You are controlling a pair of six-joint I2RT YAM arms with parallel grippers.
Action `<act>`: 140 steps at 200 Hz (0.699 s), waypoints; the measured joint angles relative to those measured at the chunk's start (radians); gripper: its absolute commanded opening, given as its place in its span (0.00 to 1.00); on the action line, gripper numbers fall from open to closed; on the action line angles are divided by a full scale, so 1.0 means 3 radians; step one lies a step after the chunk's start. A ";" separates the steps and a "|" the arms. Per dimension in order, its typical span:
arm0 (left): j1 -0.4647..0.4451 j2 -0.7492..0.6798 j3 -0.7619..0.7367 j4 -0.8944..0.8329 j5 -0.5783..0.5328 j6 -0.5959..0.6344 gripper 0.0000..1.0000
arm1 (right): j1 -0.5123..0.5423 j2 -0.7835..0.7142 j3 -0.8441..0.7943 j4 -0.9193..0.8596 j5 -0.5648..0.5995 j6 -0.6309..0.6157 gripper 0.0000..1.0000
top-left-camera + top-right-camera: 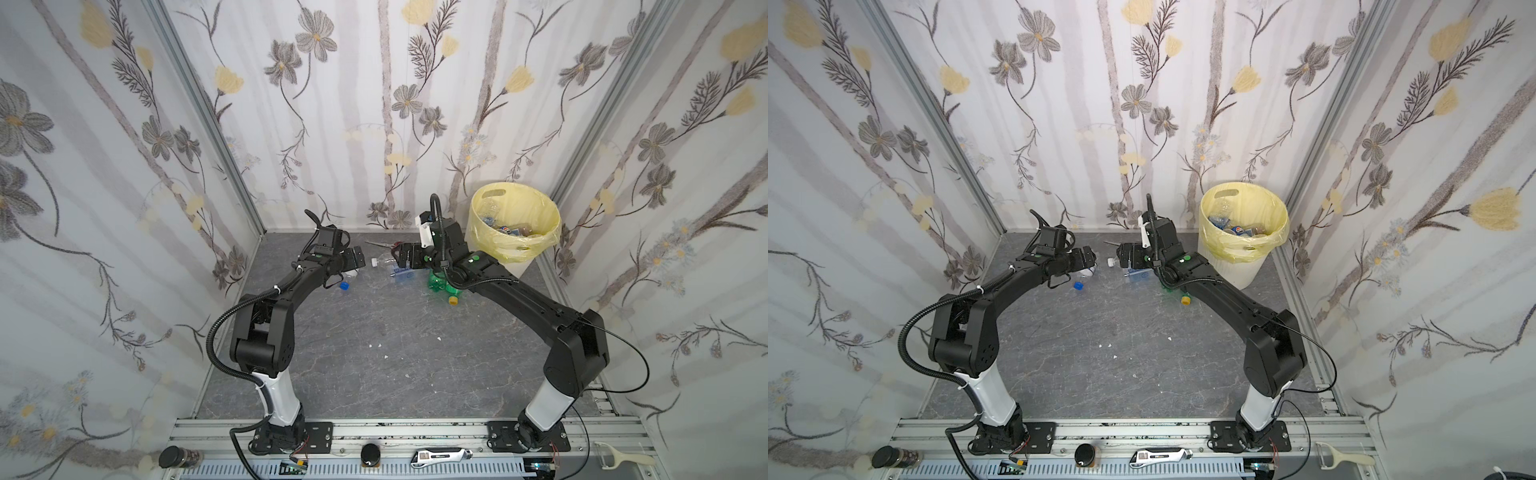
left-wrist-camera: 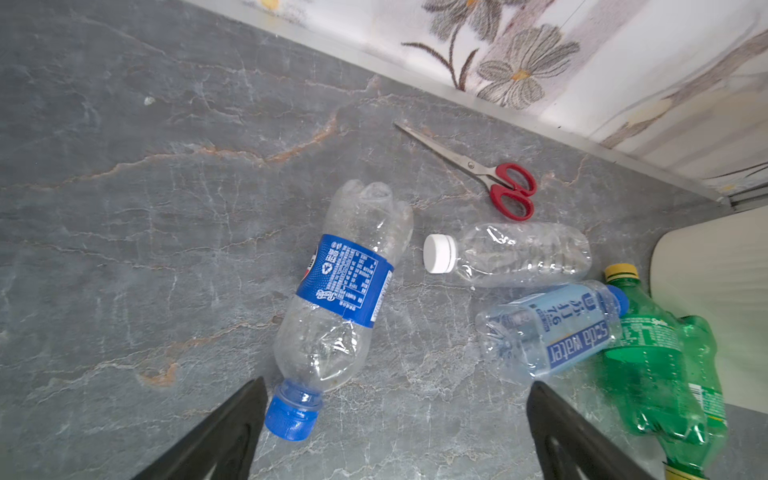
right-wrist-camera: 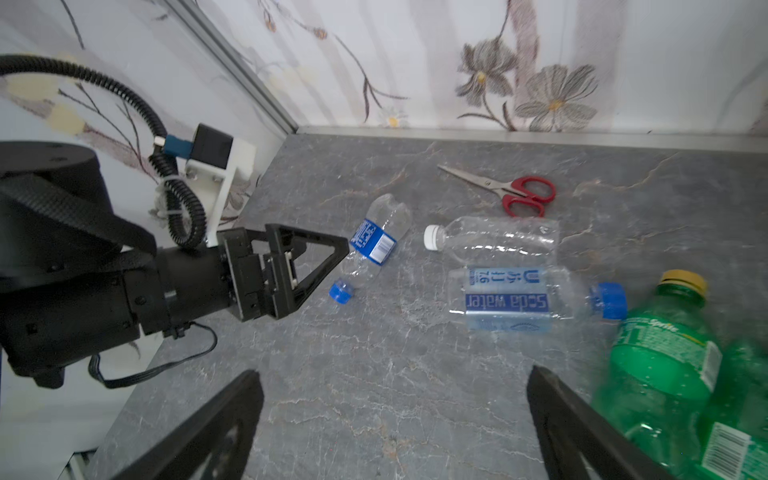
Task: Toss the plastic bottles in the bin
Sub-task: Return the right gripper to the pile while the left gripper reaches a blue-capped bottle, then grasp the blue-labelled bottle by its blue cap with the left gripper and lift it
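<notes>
Left end effector (image 2: 397,386): jaws spread wide, nothing between them. It hangs over the blue-capped bottle (image 2: 340,291), a clear one with a blue label, lying on its side on the desk (image 1: 374,353). The cap end points back toward me and sits just beside one of my fingers (image 2: 232,424).

Right end effector (image 3: 395,374): also spread wide and empty. Ahead of it lies the soda-water bottle (image 3: 507,299), and just beyond that the white-capped bottle (image 3: 494,241). Both are on their sides, nearly parallel. The green bottles (image 3: 665,365), two lying against each other, are just beside one finger of this end effector. The soda-water bottle's blue cap is close against the nearer green one. Red-handled scissors (image 2: 498,178) lie farther back, near the wall.

The bin (image 1: 544,216) stands in the far right corner of the desk, behind my right arm. The binned bottles (image 1: 509,230) show inside its yellow liner.

Hard to make out:
- In both top views my arms cover most of each bottle on the desk, and only caps and scraps of label show.
- The second green bottle is cut off at the frame edge in both wrist views.
- The bin's contents are a jumble that I cannot count.
- I cannot tell whether my left finger touches the blue cap.
</notes>
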 measured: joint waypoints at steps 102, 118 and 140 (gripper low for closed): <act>0.0159 0.0622 0.0259 -0.0050 -0.0086 0.0042 1.00 | 0.0167 0.0155 -0.0064 -0.0069 -0.0081 0.0071 1.00; 0.0159 0.0698 0.0332 -0.0047 -0.0095 0.0071 1.00 | 0.0167 0.0184 -0.0075 -0.0067 -0.0089 0.0094 1.00; 0.0159 0.0802 0.0407 -0.0048 -0.0102 0.0112 0.99 | 0.0168 0.0226 -0.0078 -0.0064 -0.0140 0.0104 1.00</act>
